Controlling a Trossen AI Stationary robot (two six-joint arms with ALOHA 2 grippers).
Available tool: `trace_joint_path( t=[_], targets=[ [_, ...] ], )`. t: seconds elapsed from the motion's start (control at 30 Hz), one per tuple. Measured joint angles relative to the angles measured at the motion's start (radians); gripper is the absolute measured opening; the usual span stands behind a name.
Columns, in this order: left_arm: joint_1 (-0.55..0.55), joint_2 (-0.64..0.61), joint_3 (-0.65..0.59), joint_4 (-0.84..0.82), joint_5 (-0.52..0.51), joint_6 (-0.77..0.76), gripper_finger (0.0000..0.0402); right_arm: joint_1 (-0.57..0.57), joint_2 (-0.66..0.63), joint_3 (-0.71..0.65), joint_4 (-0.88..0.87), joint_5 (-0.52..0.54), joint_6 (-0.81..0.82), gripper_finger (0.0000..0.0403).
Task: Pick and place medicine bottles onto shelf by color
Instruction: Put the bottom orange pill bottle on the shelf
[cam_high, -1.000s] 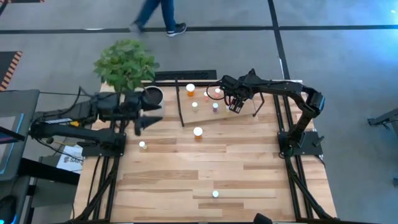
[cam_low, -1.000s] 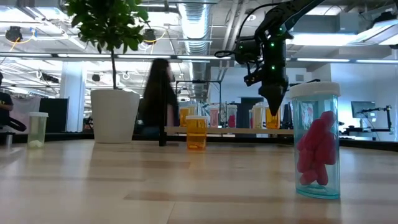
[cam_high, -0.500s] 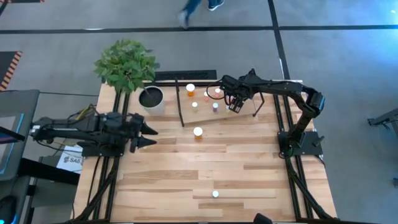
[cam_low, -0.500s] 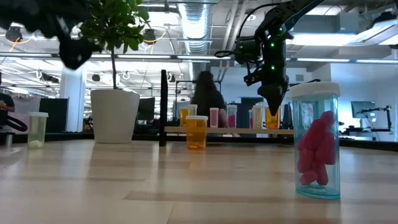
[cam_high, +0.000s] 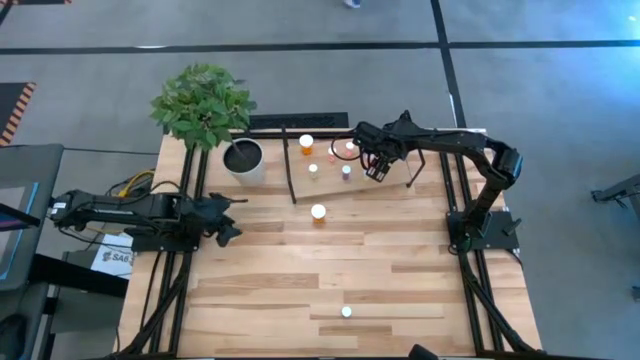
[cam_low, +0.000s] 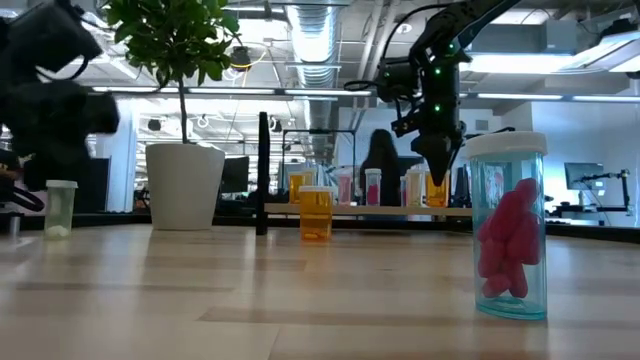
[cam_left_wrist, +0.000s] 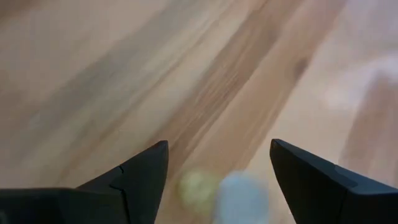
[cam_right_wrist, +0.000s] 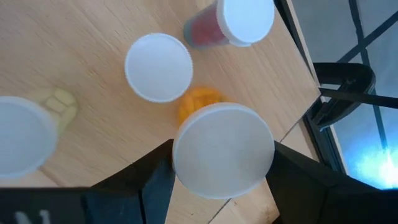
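My right gripper (cam_high: 375, 166) is over the shelf (cam_high: 330, 186), shut on an orange medicine bottle (cam_right_wrist: 200, 102) with a white cap. Several other white-capped bottles stand on the shelf board (cam_low: 370, 210), among them a red one (cam_right_wrist: 211, 31). An orange bottle (cam_high: 318, 212) stands on the table in front of the shelf. A clear bottle of pink pills (cam_low: 508, 225) stands near the front edge. My left gripper (cam_left_wrist: 217, 152) is open, low at the table's left side, tipped down over a blurred pale bottle (cam_left_wrist: 239, 196), which also shows in the low view (cam_low: 60, 208). My right gripper pinches the orange bottle's white cap (cam_right_wrist: 222, 149) between its two fingers (cam_right_wrist: 158, 180), coming from above and slanting down. The bottle hangs upright below the fingers (cam_low: 437, 190), its base level with the shelf board. Whether it rests on the board I cannot tell.
A white plant pot (cam_high: 243, 158) with a leafy plant stands at the far left, next to the shelf's black left upright (cam_high: 288, 170). A person shows in the room beyond the table (cam_low: 383, 160). Bare planks lie between the shelf and the front edge.
My left gripper has come down and drawn back toward the table's left and near edges, tipping downward and rolling, staying open, and now hangs over the pale bottle. A person has walked past beyond the far edge.
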Motion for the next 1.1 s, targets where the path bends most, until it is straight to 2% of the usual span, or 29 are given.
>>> trace_joint_path(
  t=[0.13, 0.63, 0.83, 0.97, 1.1],
  targets=[
    [0.0, 0.0, 0.0, -0.119, 0.003, -0.056, 0.0267, -0.001, 0.0, 0.0, -0.01, -0.014, -0.001, 0.0256],
    [0.0, 0.0, -0.001, -0.114, -0.007, -0.058, 0.0267, 0.0, 0.0, 0.0, 0.023, -0.046, 0.004, 0.0256],
    [0.0, 0.0, -0.001, -0.114, -0.007, -0.058, 0.0267, -0.017, 0.0, 0.0, -0.015, 0.042, 0.108, 0.0256],
    [0.0, 0.0, 0.0, -0.114, -0.007, -0.058, 0.0267, -0.038, -0.002, 0.0, -0.039, -0.007, 0.199, 0.0256],
    [0.0, 0.0, 0.0, -0.114, -0.007, -0.058, 0.0267, -0.033, -0.003, 0.0, -0.036, -0.057, 0.211, 0.0256]
  ],
)
